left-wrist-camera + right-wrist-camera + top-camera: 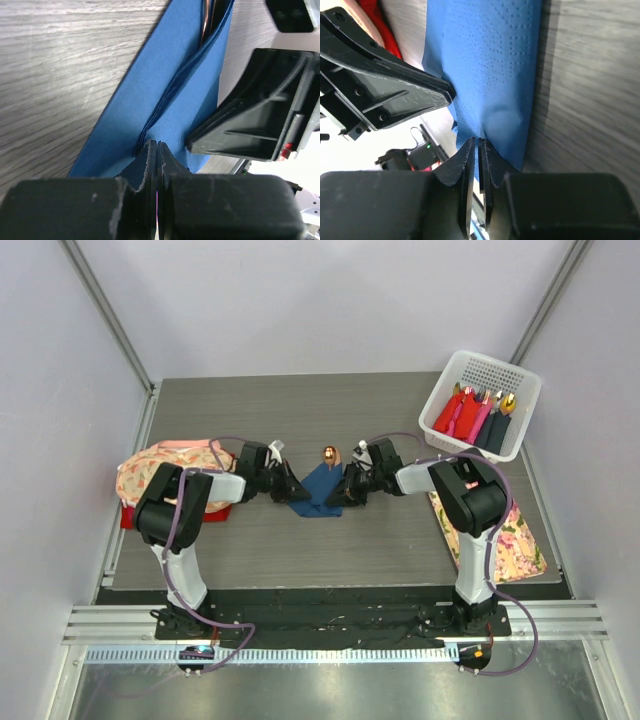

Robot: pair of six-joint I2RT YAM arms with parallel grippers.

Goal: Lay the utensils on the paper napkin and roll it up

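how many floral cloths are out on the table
2. The left floral cloth sits bunched up at the left side; the right floral cloth lies flat at the right side. Another could be hidden under the bunched one.

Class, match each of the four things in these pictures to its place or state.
1. paper napkin
2. spoon
3. white basket
4. left gripper

A. far right of the top view
B. shut, pinching a blue edge
C. folded, in the middle of the scene
D. shiny bowl showing past the blue fold's far end

Pairs: 1-C, 2-D, 3-A, 4-B
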